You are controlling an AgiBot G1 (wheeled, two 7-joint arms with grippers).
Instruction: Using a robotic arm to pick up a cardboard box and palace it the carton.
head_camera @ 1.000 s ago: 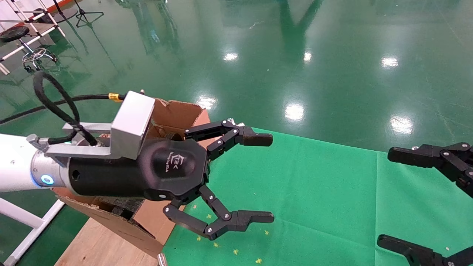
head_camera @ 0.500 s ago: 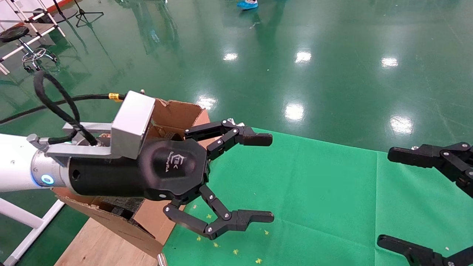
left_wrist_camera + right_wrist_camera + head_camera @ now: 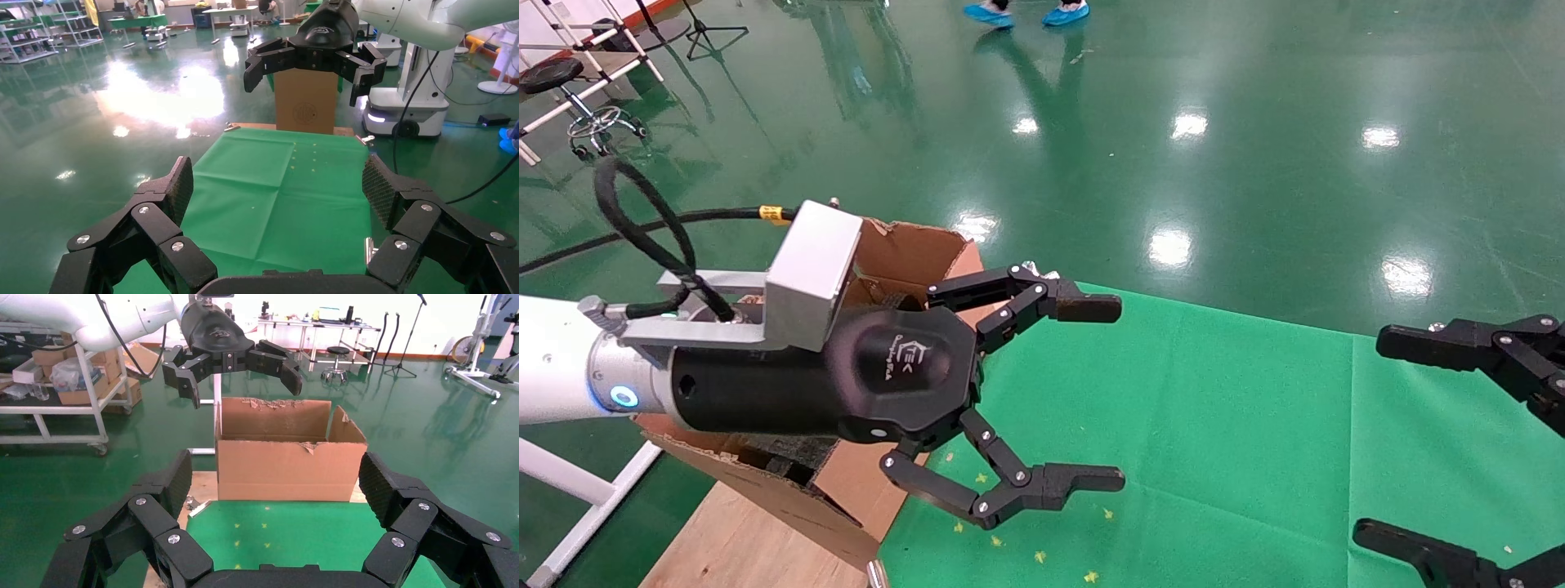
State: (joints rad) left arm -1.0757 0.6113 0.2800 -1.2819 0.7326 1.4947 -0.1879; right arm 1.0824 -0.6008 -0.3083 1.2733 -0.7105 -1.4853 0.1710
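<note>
My left gripper, on the robotic arm, hangs open over the left part of the green cloth, holding nothing. Its own view shows only bare cloth between its fingers. The carton stands behind and under that arm at the table's left end, with torn flaps up. In the right wrist view the carton faces me, with the left gripper above it. My right gripper stands open at the right edge, empty. The cardboard box is in view.
An upright closed brown box with a round mark stands past the cloth's far right end, beyond the right gripper. Bare wooden tabletop shows beside the carton. A stool and rack stand far left. A person's blue shoes are on the floor.
Neither arm has moved. A person's blue shoes have come into view on the floor at the top of the head view.
</note>
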